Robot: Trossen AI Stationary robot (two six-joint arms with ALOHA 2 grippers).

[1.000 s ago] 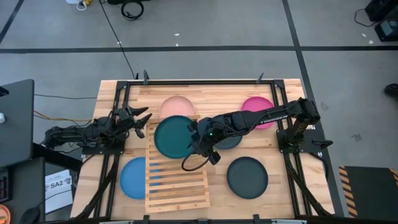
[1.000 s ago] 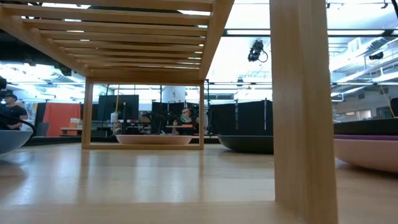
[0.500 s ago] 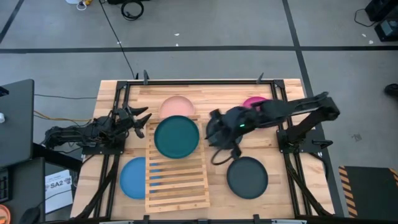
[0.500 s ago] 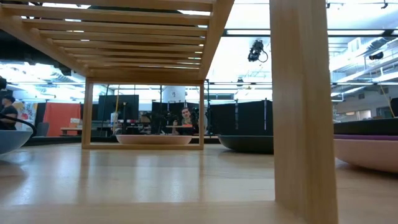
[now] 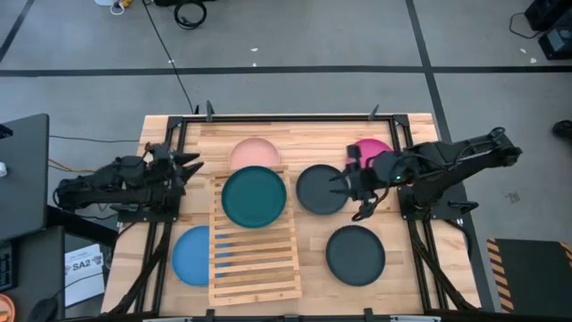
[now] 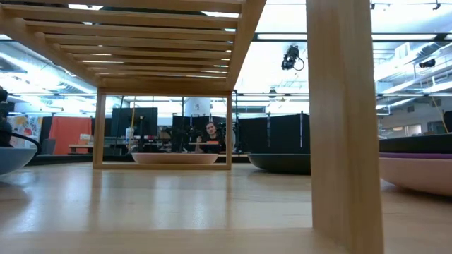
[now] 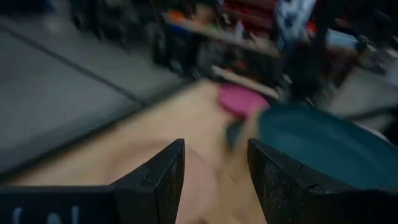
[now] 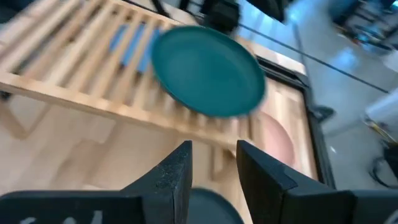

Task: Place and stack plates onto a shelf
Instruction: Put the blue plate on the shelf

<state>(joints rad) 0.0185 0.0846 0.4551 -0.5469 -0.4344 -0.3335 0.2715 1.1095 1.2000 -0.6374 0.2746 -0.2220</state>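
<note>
Teal plate [image 5: 254,197] lies on the shelf [image 5: 255,259]; my right gripper [image 5: 342,184], fingers parted and empty, hovers over a dark grey plate [image 5: 317,190]; my left gripper [image 5: 185,165] is open too.

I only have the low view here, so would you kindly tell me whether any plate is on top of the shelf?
Observer: Yes, one teal plate lies on the far end of the shelf.
Operator: Thank you. Where is the right end effector?
Observer: The right end effector is open and empty, over the right edge of the dark grey plate next to the teal one.
Operator: And the left one?
Observer: The left end effector is open too, holding nothing, just off the shelf's far left corner.
</note>
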